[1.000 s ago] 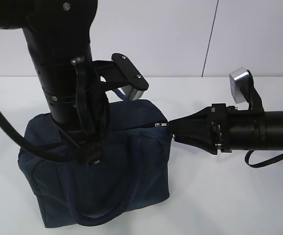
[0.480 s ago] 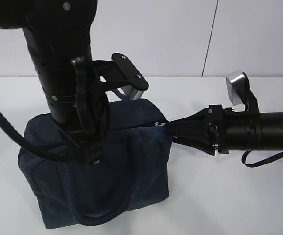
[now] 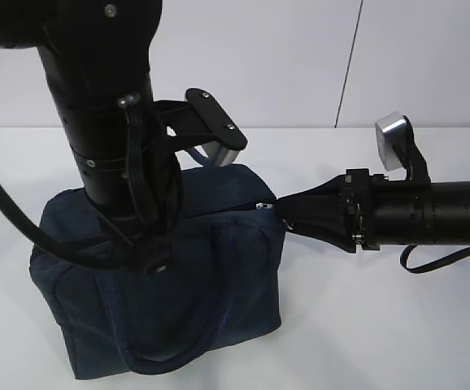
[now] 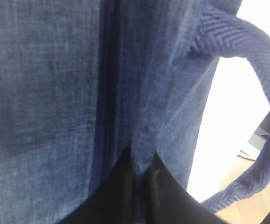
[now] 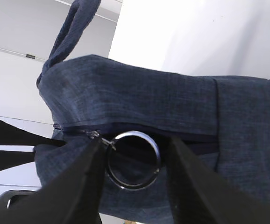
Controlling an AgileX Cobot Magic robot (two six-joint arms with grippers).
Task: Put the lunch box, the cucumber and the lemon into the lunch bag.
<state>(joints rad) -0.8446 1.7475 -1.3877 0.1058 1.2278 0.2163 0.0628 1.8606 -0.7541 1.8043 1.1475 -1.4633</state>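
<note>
Right wrist view puts me almost on top of the silver ring pull (image 5: pixel 133 159): it hangs between the two dark fingers of the right tool (image 5: pixel 134 163), which stand spread on either side of it, and I can't see them clamping it. The ring sits at the end of the zipper (image 5: pixel 125 130) on the lunch bag (image 3: pixel 162 276), which stands on the white table (image 3: pixel 381 325) towards its near left corner.

The left tool (image 4: pixel 137 186) is pressed together, its tips pinching a fold of the bag's navy fabric beside the zipper seam, with a looped handle (image 4: pixel 247 93) arching off to one side. Lunch box, cucumber and lemon are nowhere in sight.

The risk, as I judge it, is that the right tool closes on air or only on the ring's edge, so the ring swings free and slips out. If it does catch and pull, the left tool's small pinch of cloth could let go, and the whole bag would drag along the table instead of the zipper running.

Against the exterior view a second ago, the right arm has crept a little towards the bag; the bag itself and the left arm look unmoved.
</note>
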